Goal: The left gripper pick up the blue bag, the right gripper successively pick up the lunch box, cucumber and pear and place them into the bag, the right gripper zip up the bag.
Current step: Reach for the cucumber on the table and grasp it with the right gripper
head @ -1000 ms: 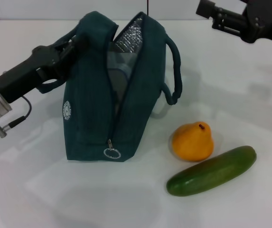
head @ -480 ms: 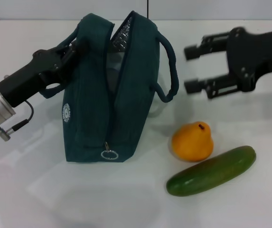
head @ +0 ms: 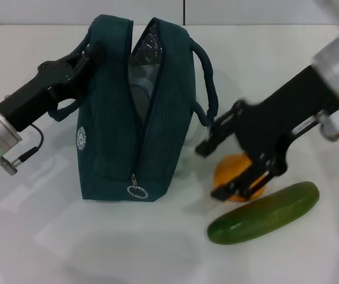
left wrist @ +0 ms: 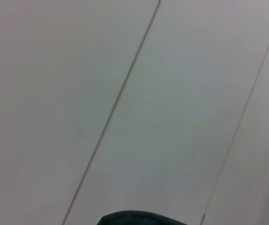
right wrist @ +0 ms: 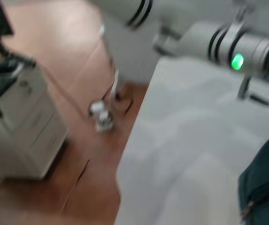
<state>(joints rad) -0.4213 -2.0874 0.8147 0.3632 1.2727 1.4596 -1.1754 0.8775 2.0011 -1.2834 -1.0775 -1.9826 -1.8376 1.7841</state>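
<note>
The blue bag stands upright on the white table, its zip open and silver lining showing. A pale translucent lunch box shows inside the opening. My left gripper is shut on the bag's handle at its upper left side. The orange pear lies right of the bag, partly covered by my right gripper. That gripper is open, with both fingers high over the table. The green cucumber lies in front of the pear. A bag corner shows in the right wrist view.
The zip pull ring hangs at the bag's lower front. In the right wrist view I see the left arm's green light, the table edge, brown floor and a white cabinet beyond it.
My right arm has swung down from the back right towards the pear, its open fingers still high over the table. The bag has shifted slightly left in the left gripper's hold.
</note>
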